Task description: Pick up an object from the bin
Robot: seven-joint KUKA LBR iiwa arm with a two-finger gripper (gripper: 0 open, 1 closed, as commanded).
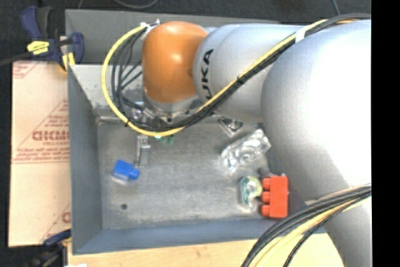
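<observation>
My gripper (144,148) reaches down from under the arm's orange cover into the back left part of the bin. A small blue block (125,172) lies on the bin floor just below and to the left of it, apart from it. A small green piece (166,140) shows right beside the gripper, at the edge of the cover; what it is I cannot make out.
A crumpled clear plastic piece (245,151) lies at the right of the bin. In front of it sit a small pale green-and-white roll (249,190) and an orange-red block (275,196). A small shiny metal piece (230,125) lies near the back. The arm covers the bin's right side.
</observation>
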